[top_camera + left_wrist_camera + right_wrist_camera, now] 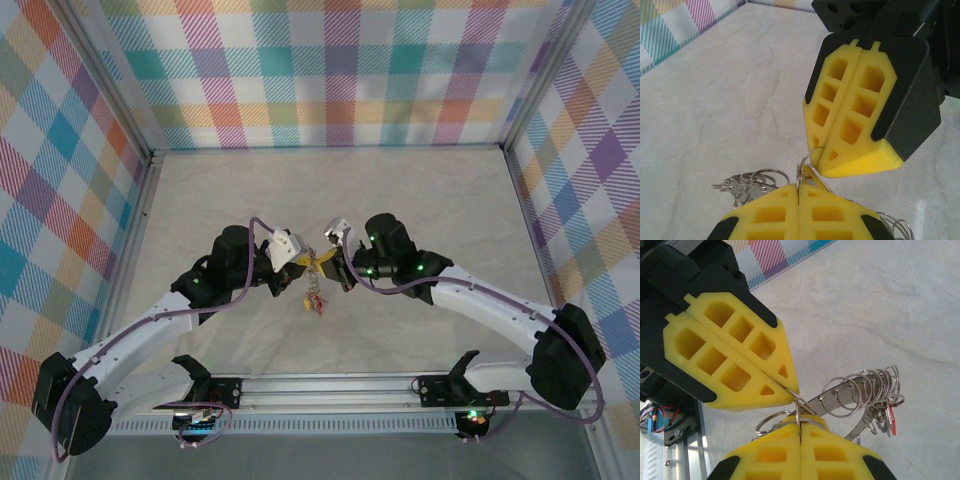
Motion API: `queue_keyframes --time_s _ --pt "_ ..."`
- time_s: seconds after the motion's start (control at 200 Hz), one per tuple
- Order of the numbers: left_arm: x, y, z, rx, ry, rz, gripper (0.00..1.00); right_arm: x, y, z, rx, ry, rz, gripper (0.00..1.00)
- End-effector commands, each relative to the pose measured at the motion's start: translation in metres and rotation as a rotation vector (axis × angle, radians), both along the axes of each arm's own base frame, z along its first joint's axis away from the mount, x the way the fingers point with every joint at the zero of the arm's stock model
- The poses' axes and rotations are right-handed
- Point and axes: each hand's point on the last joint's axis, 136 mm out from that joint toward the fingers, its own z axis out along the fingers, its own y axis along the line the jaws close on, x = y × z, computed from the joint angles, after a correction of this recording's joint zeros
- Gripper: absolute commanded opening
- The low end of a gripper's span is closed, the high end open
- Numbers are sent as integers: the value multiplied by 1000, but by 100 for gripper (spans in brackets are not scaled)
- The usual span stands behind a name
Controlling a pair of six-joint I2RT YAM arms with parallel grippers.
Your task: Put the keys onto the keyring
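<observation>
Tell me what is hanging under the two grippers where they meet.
The keyring hangs there, threaded with small split rings and a red tag, pinched by the shut left gripper and right gripper. The pinched part is hidden between their yellow fingers.

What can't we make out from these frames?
- Top view: the keys hanging under the left gripper and right gripper are too small to count.
- Both wrist views: how deep the small split ring sits in each grip; shut jaws hide it.
- Left wrist: ring bunch cut off by its own fingers and the bottom edge.
- Right wrist: the keyring is overlapped by small rings, so its full shape is unclear.
</observation>
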Motion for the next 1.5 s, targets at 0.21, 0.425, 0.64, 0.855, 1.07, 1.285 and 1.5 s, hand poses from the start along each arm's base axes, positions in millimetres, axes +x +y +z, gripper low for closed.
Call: queue_keyframes --time_s 0.21,0.425,0.64,0.855,1.07,1.285,1.5 --pt "-6 -12 31 -75 -95 -64 0 12 3 8 -9 31 -63 0" --pt "-10 -17 28 -65 -63 -100 0 12 6 17 11 24 -53 0" --pt "-8 -13 30 -68 -96 -73 0 14 3 16 -9 49 -82 0" --pt "-11 -9 39 -119 -138 -58 0 10 0 21 -7 138 -96 0" --pt "-17 -6 50 -161 -199 -66 0 1 -4 28 -3 210 -76 0" --pt "-17 -3 59 -192 -250 -50 0 -9 -6 38 33 250 -23 0" --pt "-18 -3 59 -190 -253 -59 0 -13 -8 39 22 251 6 16"
